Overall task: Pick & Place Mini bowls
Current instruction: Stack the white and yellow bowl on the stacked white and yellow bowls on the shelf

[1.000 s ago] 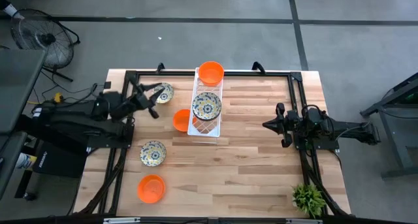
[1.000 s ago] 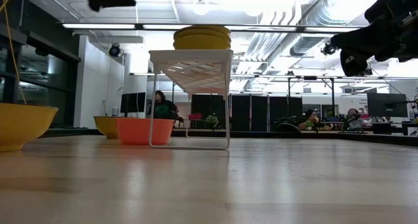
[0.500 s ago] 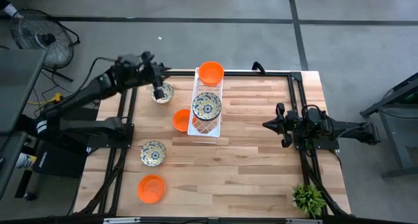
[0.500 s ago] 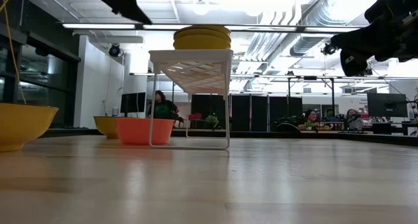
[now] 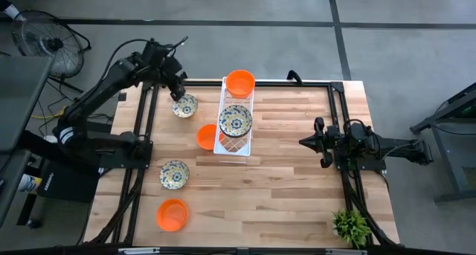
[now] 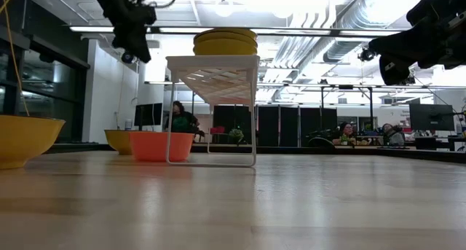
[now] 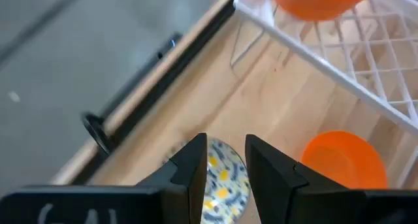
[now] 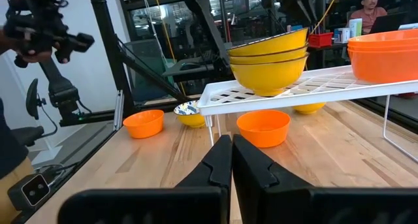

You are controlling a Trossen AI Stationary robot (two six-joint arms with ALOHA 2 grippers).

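A cream floral mini bowl (image 5: 184, 105) stands on the table at the far left. My left gripper (image 5: 178, 89) hangs above its far rim, open, pointing steeply down; in the left wrist view the bowl (image 7: 222, 181) shows through the gap between the fingers. On the white lattice tray (image 5: 232, 143) sit stacked orange bowls (image 5: 240, 82) and stacked floral bowls (image 5: 235, 120). An orange bowl (image 5: 205, 136) stands by the tray's left side. Another floral bowl (image 5: 174, 174) and an orange bowl (image 5: 172, 214) stand near the left front. My right gripper (image 5: 305, 142) waits shut at the right.
A black frame rail (image 5: 152, 110) runs along the table's left side and far edge, close beside the far-left floral bowl. A small green plant (image 5: 349, 227) stands at the near right corner. Bare wood lies between the tray and the right arm.
My left arm has swung out from its folded place at the table's left side and reached toward the far edge. Its gripper has rolled and tipped downward, ending over the far-left floral bowl. No bowl has moved.
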